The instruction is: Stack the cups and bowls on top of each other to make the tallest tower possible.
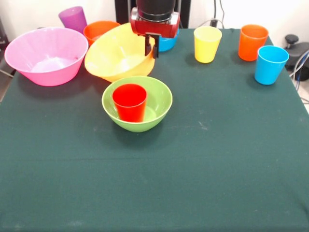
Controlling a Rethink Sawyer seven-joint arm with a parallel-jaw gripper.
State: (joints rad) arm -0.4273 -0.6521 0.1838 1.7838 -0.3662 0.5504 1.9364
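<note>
Overhead, so to speak, the gripper hangs at the far middle of the green-clothed table, its dark fingers pinching the near right rim of the large yellow-orange bowl. That bowl is tilted, its mouth turned toward the camera and its lower edge touching or nearly touching the cloth.

Just behind the gripper a small blue bowl shows only as a sliver, mostly hidden by the red wrist housing. Left of the jaws, beyond the held bowl, sit a small orange bowl and a purple cup, both partly covered by things in front of them. Farther left still stands the large pink bowl, upright and empty, just beside the yellow-orange one; whether the two touch cannot be told.

Directly in front of the jaws and lower down, the lime green bowl stands upright with the red cup standing mouth-up inside it, a two-piece tower. Its far rim lies just beneath the tilted bowl's lower edge.

Right of the jaws stands the yellow cup, then the orange cup, then the light blue cup slightly nearer the camera. All three are upright, mouth-up, each apart from the gripper. All are smooth, glossy plastic.
</note>
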